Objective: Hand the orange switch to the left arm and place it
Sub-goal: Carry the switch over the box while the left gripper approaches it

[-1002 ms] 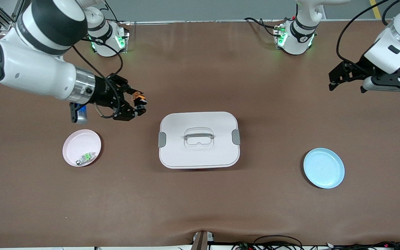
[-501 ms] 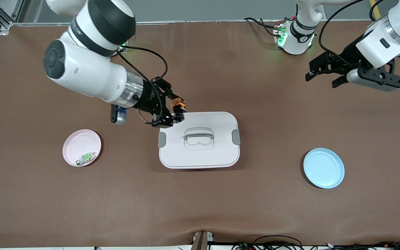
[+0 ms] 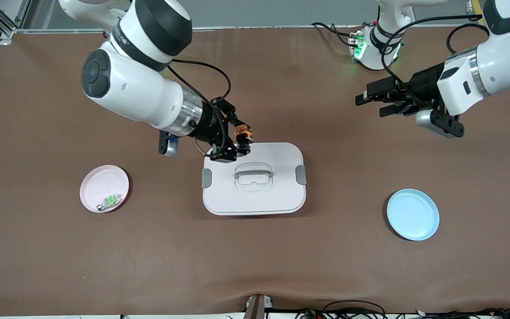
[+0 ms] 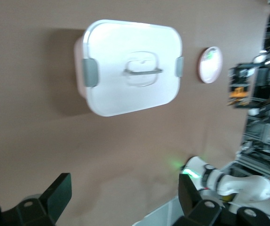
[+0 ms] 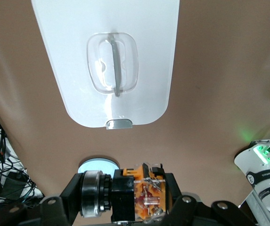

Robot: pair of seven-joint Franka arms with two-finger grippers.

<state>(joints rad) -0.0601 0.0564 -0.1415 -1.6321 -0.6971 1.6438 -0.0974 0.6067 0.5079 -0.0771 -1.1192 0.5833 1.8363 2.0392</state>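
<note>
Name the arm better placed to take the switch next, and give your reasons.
Left. The left gripper is open and empty, up over bare table. The right gripper is shut on the switch over the box edge.

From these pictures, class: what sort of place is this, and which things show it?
Probably a robotics lab bench: two white arms, the right arm and the left arm, bolted at a brown table, cables along its edge, and a box between two small plates.

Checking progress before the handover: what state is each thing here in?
orange switch: held in the air over the box's edge.
right gripper: shut on the orange switch.
left gripper: open, empty, above the table.
box: lid on, clasps shut.
pink plate: holds a green-and-silver part.
blue plate: empty.
</note>
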